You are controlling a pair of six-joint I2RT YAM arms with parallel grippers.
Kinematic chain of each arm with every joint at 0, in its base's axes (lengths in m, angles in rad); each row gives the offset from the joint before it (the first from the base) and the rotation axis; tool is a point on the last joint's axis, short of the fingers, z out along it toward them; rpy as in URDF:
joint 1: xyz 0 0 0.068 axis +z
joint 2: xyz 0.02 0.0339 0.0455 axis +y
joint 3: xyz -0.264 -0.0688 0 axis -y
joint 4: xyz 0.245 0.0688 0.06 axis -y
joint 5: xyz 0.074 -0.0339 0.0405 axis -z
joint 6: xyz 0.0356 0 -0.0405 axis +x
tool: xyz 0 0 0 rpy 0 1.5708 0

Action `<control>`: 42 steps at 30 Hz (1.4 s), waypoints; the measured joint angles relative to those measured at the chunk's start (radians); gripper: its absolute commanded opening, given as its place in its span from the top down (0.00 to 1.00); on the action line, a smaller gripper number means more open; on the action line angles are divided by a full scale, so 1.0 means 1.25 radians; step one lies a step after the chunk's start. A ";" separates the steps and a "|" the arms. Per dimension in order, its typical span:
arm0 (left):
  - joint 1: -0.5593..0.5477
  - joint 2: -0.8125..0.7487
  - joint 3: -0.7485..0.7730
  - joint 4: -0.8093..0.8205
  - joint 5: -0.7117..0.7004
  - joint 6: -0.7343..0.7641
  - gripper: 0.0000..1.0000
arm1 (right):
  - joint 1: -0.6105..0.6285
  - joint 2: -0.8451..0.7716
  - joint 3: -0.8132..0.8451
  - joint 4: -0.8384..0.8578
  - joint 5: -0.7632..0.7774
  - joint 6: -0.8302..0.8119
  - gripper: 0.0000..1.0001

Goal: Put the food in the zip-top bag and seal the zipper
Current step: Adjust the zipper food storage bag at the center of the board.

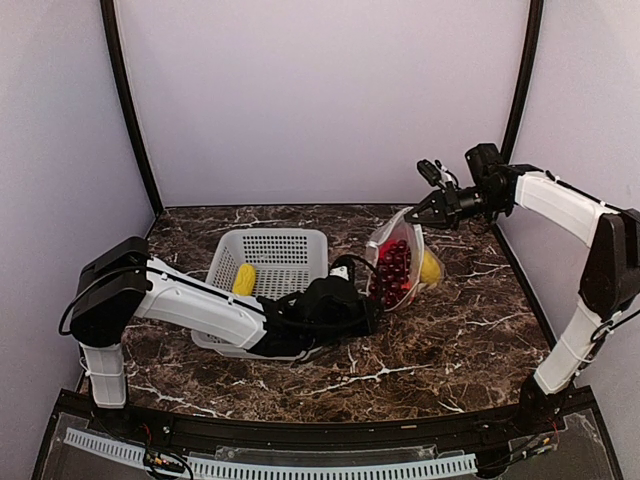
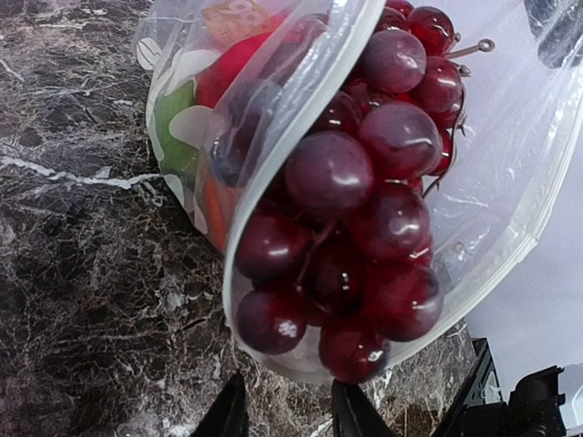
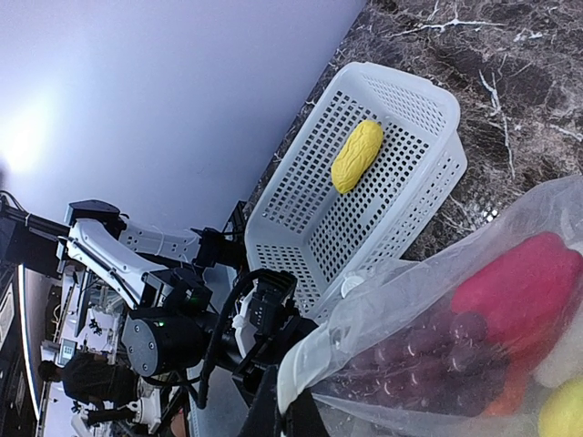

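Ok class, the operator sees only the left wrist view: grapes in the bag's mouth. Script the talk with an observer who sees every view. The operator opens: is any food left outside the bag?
Observer: Yes, one yellow corn piece lies in the white basket.
Operator: What holds the zip-top bag up?
Observer: The right claw, shut on its top edge.
Operator: Anything behind the grapes?
Observer: A yellow piece, seemingly inside the bag, on the side away from the basket.
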 measured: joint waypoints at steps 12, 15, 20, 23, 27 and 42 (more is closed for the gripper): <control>0.016 0.044 0.052 -0.016 -0.023 -0.045 0.79 | -0.002 -0.004 -0.008 0.006 -0.003 0.000 1.00; 0.029 0.059 0.053 -0.010 -0.025 -0.058 0.81 | -0.003 -0.004 -0.014 0.008 -0.003 0.000 1.00; 0.055 0.087 0.063 0.033 -0.028 -0.079 0.81 | -0.004 -0.005 -0.020 0.014 -0.005 0.000 1.00; 0.073 0.108 0.066 0.087 -0.022 -0.074 0.79 | -0.005 -0.006 -0.021 0.017 -0.007 0.000 1.00; 0.099 0.150 0.092 0.157 0.005 -0.049 0.83 | -0.009 -0.013 -0.026 0.023 -0.011 0.001 1.00; 0.126 0.194 0.153 0.250 0.120 -0.022 0.99 | -0.033 -0.015 -0.029 0.026 -0.039 0.003 1.00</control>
